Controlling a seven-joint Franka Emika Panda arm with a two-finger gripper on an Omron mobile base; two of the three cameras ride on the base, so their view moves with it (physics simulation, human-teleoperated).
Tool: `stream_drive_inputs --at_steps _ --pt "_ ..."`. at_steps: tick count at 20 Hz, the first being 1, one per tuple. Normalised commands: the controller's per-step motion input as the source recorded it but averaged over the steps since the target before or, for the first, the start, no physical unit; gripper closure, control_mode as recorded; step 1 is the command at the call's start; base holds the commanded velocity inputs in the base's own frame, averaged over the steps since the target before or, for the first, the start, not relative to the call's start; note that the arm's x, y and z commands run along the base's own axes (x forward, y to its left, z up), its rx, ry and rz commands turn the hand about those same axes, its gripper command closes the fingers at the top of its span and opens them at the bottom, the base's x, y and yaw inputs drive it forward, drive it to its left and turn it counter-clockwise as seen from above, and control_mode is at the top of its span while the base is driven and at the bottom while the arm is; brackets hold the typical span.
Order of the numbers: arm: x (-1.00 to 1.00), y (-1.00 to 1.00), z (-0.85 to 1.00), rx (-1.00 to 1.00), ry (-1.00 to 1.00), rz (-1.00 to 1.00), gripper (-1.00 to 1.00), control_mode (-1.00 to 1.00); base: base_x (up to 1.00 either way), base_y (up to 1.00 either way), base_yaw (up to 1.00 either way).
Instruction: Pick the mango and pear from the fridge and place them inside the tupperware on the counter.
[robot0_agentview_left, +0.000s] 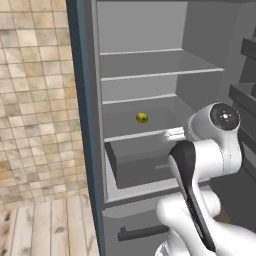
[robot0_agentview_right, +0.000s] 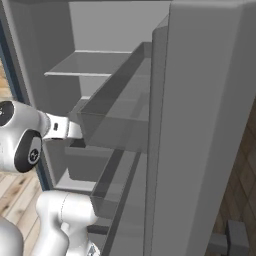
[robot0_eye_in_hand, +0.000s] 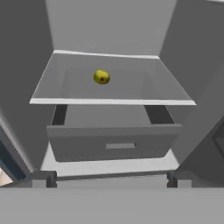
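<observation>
The fridge (robot0_agentview_left: 85, 100) stands open in front of me. A small yellow-green pear (robot0_agentview_left: 141, 117) lies alone on the lower pale shelf (robot0_eye_in_hand: 109, 101), toward its back and left of centre; in the hand view the pear (robot0_eye_in_hand: 101, 77) sits above the grey drawer (robot0_eye_in_hand: 113, 142). My gripper (robot0_eye_in_hand: 111, 180) is open, its two dark fingertips (robot0_eye_in_hand: 43, 179) spread wide at the fridge's mouth, well short of the pear, with nothing between them. The mango, the tupperware and the counter are out of view.
The fridge door with its grey racks (robot0_agentview_right: 120, 120) stands open close on my right. One bare shelf sits above the pear's shelf. A tiled wall (robot0_agentview_left: 35, 100) and wooden floor (robot0_agentview_left: 50, 225) lie left of the fridge.
</observation>
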Motion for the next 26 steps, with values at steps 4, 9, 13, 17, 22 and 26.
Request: stream_drive_inputs --at_steps 4,9,13,17,22,26 --pt "0.42 -0.06 0.00 0.03 0.02 0.00 -1.00 -1.00 0.00 0.00 0.00" --pt "0.36 -0.05 -0.13 0.03 0.01 0.00 -1.00 -1.00 0.00 0.00 0.00" --pt "0.36 0.00 -0.19 0.00 0.00 0.00 -1.00 -1.00 0.00 0.00 0.00" --pt "0.38 -0.01 -0.22 0.00 0.00 0.00 -1.00 -1.00 0.00 0.00 0.00" --pt "0.44 -0.07 -0.14 0.01 0.00 0.00 -1.00 -1.00 0.00 0.00 0.00" --pt "0.43 -0.02 -0.08 0.03 0.03 0.00 -1.00 -1.00 0.00 0.00 0.00"
